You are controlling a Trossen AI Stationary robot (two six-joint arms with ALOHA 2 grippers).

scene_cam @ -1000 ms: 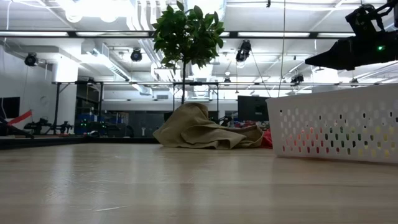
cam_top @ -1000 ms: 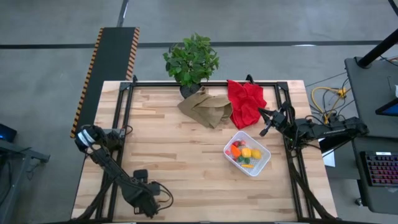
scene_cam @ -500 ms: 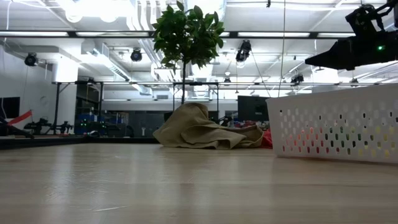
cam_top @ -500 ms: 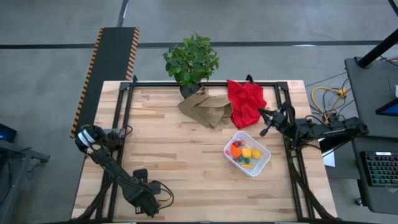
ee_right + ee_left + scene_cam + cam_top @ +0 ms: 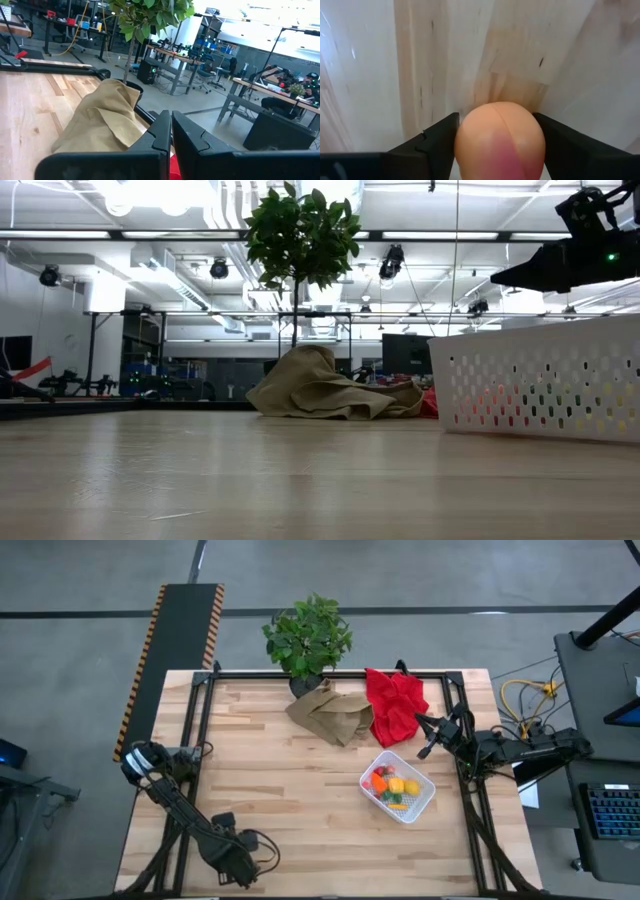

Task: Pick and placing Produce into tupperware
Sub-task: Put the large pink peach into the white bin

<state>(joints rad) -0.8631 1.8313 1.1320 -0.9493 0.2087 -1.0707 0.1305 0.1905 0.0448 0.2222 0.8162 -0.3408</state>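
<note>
Since the earlier frame, very little is being observed to move: only the left gripper [image 5: 243, 858] is being shifted slightly at the near left corner of the table [image 5: 270, 780], while everything else is being kept in place. In the left wrist view, a pink-orange peach [image 5: 499, 141] is being held between the two dark fingers [image 5: 432, 141], which are being closed against its sides just above the wood.

Towards the middle of the far edge, a leafy potted plant [image 5: 308, 636] is being seen standing, with a brown cloth lying crumpled just in front of it and a red cloth [image 5: 396, 704] lying beside the brown one.

Further right, the white tupperware [image 5: 398, 785] is being seen resting on the table, with the lemon [image 5: 398, 784] and other small produce inside it. The right gripper [image 5: 428, 739] is being held raised near the right edge, beyond the tupperware, its fingers [image 5: 150, 141] being pressed together on nothing.
</note>
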